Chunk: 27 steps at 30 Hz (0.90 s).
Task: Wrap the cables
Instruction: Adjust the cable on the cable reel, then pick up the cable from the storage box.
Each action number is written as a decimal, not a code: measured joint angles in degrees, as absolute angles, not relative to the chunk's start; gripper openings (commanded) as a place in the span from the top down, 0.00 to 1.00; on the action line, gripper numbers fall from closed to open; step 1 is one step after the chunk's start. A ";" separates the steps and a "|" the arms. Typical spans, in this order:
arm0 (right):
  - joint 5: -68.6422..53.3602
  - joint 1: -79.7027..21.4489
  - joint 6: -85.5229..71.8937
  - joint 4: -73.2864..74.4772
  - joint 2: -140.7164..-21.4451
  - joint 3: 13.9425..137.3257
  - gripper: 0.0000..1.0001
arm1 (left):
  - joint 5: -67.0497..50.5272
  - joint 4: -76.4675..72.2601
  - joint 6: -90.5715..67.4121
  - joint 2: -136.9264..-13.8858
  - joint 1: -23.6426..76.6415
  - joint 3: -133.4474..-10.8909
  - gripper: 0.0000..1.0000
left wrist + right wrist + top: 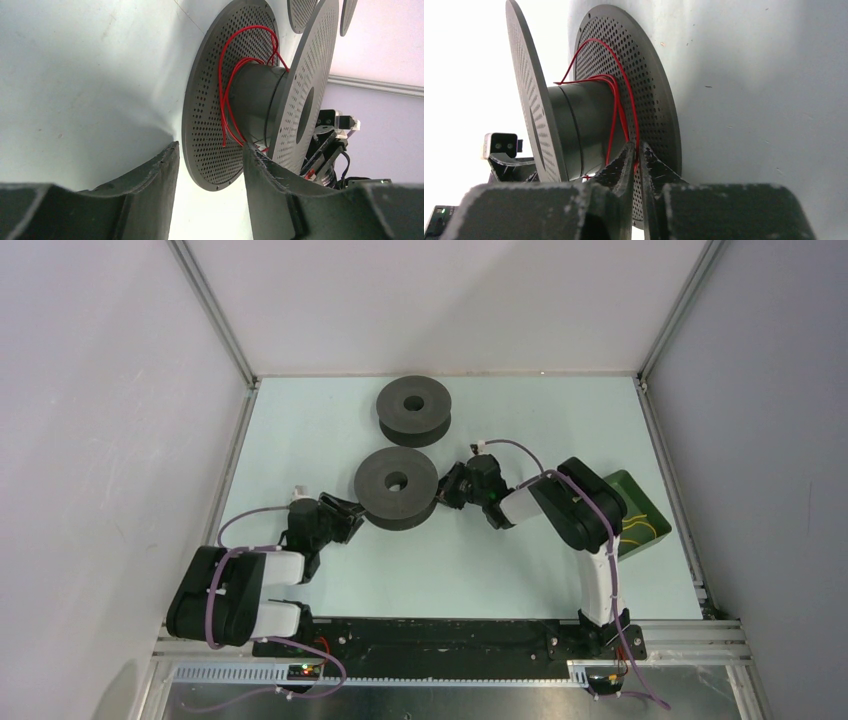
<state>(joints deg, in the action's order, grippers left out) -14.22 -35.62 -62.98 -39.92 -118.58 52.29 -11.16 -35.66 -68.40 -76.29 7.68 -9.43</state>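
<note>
Nearly closed right gripper [638, 152] straddles red cable [616, 107] at spool [579, 125]

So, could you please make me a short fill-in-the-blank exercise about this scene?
1. The right end effector pinches the ___ cable.
2. The table holds ___ dark grey spools.
3. The left end effector is ___, not shut.
Missing words: red; two; open.

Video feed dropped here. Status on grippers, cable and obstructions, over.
Left gripper open, astride the lower flange of the near dark grey perforated spool. Right gripper pinching thin red cable, looped loosely round the hub. No obstruction seen.
</note>
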 measured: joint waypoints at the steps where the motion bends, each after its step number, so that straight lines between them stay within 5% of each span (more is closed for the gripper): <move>1: -14.06 -35.62 -62.96 -39.88 -118.48 52.21 0.86 | -11.16 -35.66 -68.40 -76.27 7.68 -9.45 0.46; 27: -9.45 -32.75 -58.04 -32.29 -106.19 45.54 0.82 | -7.35 -27.46 -67.61 -61.28 7.68 -9.41 0.45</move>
<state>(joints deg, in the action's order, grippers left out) -9.45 -32.75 -58.04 -32.29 -106.19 45.54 -7.35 -27.46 -67.61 -61.28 7.68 -9.41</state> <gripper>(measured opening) 0.184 0.546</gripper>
